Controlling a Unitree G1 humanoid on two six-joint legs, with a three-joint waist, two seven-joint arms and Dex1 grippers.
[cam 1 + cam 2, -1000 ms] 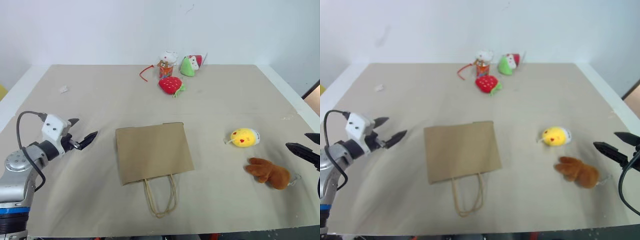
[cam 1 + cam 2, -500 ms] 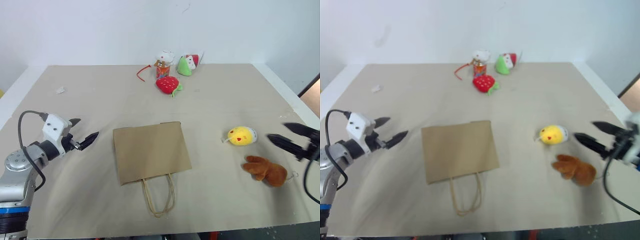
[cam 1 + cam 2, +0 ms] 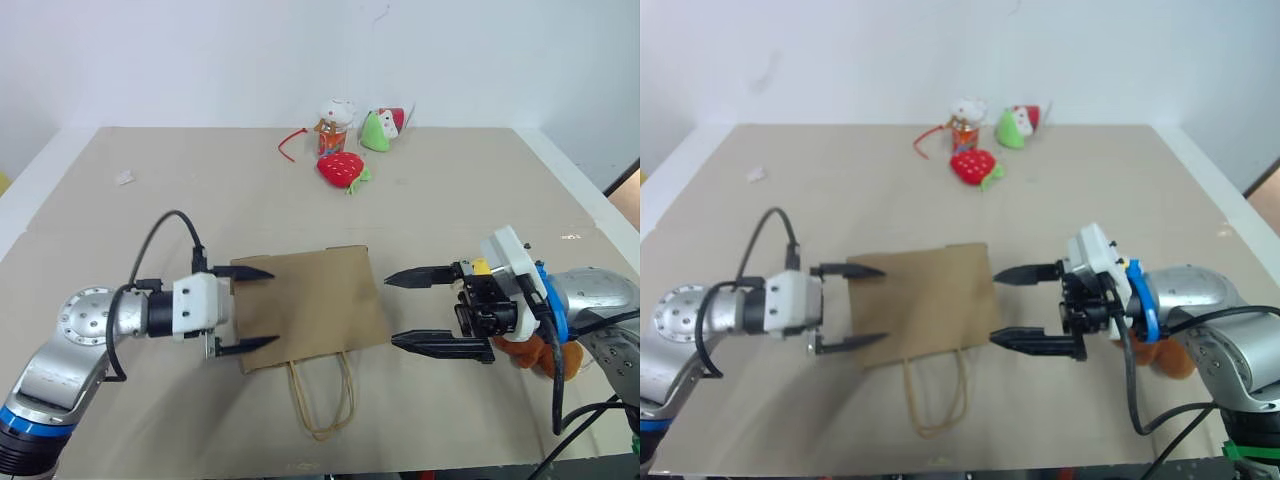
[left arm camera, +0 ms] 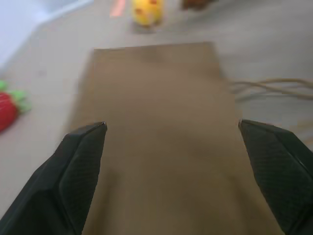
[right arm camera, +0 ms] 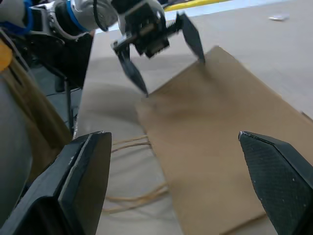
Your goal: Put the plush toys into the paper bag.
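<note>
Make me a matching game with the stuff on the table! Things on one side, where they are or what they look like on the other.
Things:
1. paper bag
2. strawberry toy
3. left gripper
4. brown plush toy

Descriptions:
A. red, near the far edge of the table
B. lying flat, handles toward the near edge
C. partly hidden behind the right gripper
D. open, at the bag's left side

Pairs: 1-B, 2-A, 3-D, 4-C

Left gripper (image 3: 252, 308) and right gripper (image 3: 413, 311) swung inward, now flanking paper bag (image 3: 310, 305).
</note>
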